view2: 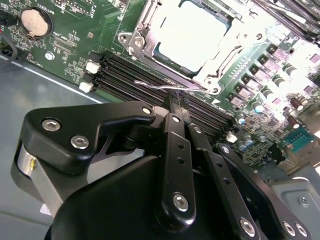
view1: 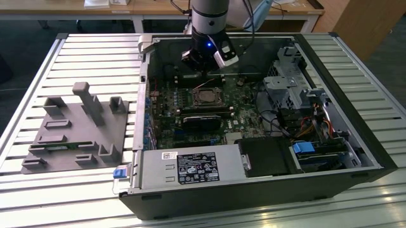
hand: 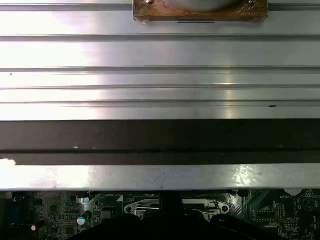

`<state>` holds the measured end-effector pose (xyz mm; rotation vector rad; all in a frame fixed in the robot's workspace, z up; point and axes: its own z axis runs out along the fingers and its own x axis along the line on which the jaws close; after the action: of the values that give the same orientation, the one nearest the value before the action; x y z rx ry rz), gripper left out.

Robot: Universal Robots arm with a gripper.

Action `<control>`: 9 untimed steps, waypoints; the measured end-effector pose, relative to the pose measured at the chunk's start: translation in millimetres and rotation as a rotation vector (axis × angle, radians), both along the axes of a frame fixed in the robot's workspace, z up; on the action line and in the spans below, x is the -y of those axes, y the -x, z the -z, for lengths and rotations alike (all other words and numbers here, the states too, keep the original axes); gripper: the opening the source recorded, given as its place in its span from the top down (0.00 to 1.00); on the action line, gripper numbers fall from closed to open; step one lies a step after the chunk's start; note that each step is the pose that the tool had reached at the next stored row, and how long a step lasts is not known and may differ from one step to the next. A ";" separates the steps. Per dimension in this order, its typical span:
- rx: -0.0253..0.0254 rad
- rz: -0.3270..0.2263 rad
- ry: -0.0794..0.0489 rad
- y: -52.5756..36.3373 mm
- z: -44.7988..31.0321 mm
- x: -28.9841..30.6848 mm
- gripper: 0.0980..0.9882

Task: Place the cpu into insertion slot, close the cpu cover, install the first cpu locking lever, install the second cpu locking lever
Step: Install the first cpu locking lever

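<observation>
Gripper (view2: 172, 100) poised over the motherboard's socket area, fingers drawn together to a narrow tip.

Nearest in the second wrist view, the black fingers (view2: 175, 145) meet with nothing visibly between them, their tip at a thin wire lever (view2: 160, 86) beside the memory slots (view2: 130, 75); whether they touch it is hard to tell. Just beyond lies the cpu (view2: 192, 35), seated in the insertion slot (view1: 206, 97), with the cpu cover (view2: 137, 40) closed as a frame around it.
</observation>
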<state>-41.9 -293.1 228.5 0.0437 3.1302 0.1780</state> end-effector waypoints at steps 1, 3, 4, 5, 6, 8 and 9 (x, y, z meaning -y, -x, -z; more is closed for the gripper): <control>0.0000 0.000 0.000 -1.0 0.2 0.0 0.99; 0.0000 0.000 0.000 -3.3 0.7 -0.1 0.99; -0.0001 0.001 0.000 -4.0 0.9 -0.1 0.99; -0.0001 0.001 0.000 -4.6 1.0 -0.1 0.99; -0.0001 0.001 0.000 -5.1 1.2 -0.1 0.99; -0.0001 0.000 0.000 -6.0 1.6 -0.1 0.99; -0.0001 0.001 0.000 -6.4 1.9 -0.1 0.99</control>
<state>-35.5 -293.0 226.6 0.0446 3.1302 0.1779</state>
